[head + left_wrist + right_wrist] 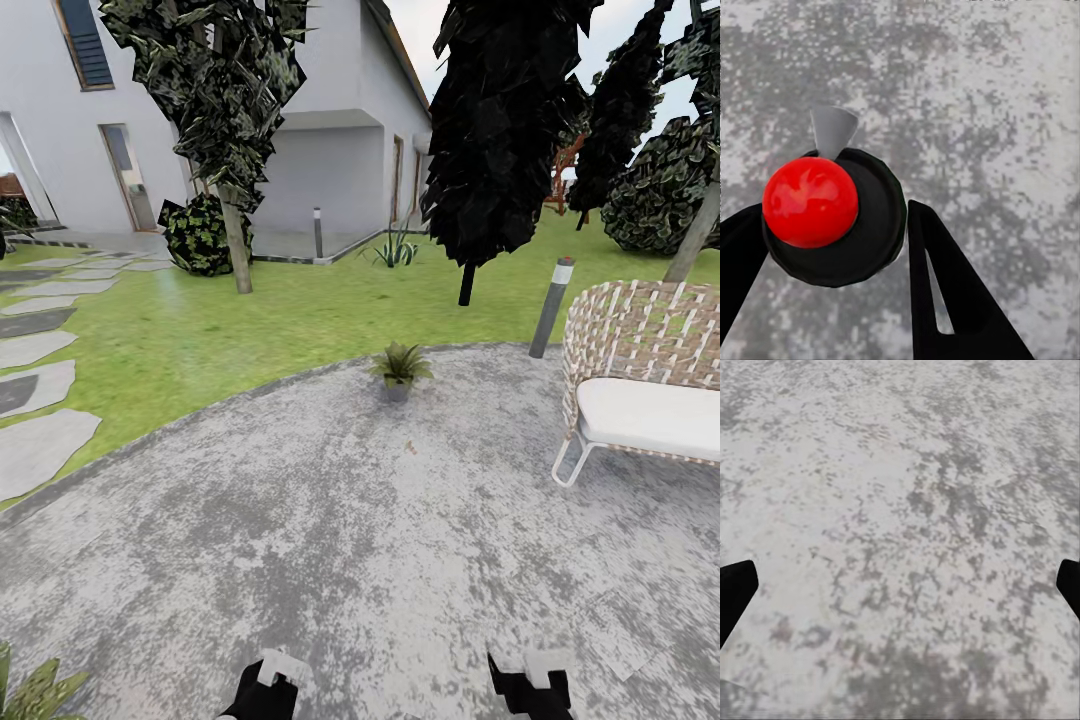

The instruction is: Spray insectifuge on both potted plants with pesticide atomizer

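Seen from above in the left wrist view, the pesticide atomizer (866, 232) is a dark round bottle with a red ball cap and a grey nozzle. My left gripper (832, 217) is shut on it, low over the paved patio (330, 540). One potted plant (400, 368) stands at the far patio edge, straight ahead. Speckled leaves of another potted plant (35, 690) poke in at the near left corner. My right gripper (904, 585) hangs open over bare paving, and shows low at the right in the head view (530, 685).
A wicker chair (640, 385) with a white cushion stands at the right. A grey bollard lamp (550, 305) rises behind it. Lawn, dark trees (500, 140), stepping stones (35, 385) at the left and a white house lie beyond.
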Controlling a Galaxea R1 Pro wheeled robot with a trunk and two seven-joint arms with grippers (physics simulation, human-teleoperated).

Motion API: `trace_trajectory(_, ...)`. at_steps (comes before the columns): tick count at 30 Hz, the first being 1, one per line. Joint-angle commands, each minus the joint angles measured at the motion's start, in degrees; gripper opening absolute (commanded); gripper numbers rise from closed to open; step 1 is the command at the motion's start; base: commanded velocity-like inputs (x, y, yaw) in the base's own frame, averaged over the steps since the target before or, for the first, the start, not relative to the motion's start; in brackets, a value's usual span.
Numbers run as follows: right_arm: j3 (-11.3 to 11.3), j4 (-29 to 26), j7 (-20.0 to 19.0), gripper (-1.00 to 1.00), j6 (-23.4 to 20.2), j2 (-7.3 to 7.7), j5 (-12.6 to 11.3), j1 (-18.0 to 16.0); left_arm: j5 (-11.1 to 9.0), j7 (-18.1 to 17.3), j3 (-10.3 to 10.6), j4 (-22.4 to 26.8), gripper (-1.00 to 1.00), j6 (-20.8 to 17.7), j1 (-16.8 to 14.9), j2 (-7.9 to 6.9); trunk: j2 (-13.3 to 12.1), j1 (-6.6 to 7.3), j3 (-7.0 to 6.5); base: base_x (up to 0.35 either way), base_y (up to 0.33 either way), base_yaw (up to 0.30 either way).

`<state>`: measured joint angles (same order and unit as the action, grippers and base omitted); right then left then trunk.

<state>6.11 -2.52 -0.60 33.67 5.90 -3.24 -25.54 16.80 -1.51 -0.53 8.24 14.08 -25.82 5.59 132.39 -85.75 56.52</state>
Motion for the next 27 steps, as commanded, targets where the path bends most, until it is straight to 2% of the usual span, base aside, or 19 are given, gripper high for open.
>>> trace_trajectory(1, 0.39, 0.14, -0.08, 1.00, 0.19, 0.00, -0.36, -0.02, 0.17, -0.09, -0.08, -0.04, -1.00, 0.15, -0.03, -0.01, 0.02, 0.01, 0.05, 0.074, -0.005, 0.000)
trace_trajectory(11, 0.39, 0.29, -0.04, 1.00, 0.20, -0.09, -0.36, 0.14, 0.16, -0.07, -0.23, -0.02, -1.00, 0.15, -0.02, -0.13, 0.02, 0.01, 0.05, 0.213, -0.135, 0.000)
trace_trajectory(14, 0.39, 0.32, -0.03, 1.00, 0.17, -0.14, -0.28, 0.14, 0.16, -0.07, -1.11, -0.03, -1.00, 0.15, -0.02, -0.15, 0.02, 0.01, 0.05, 0.247, -0.168, 0.000)
trace_trajectory(27, 0.39, 0.50, -0.10, 1.00, 0.17, -0.19, -0.27, 0.14, 0.16, -0.07, -1.31, -0.06, -1.00, 0.15, -0.01, -0.23, 0.02, 0.01, 0.05, 0.323, -0.094, 0.000)
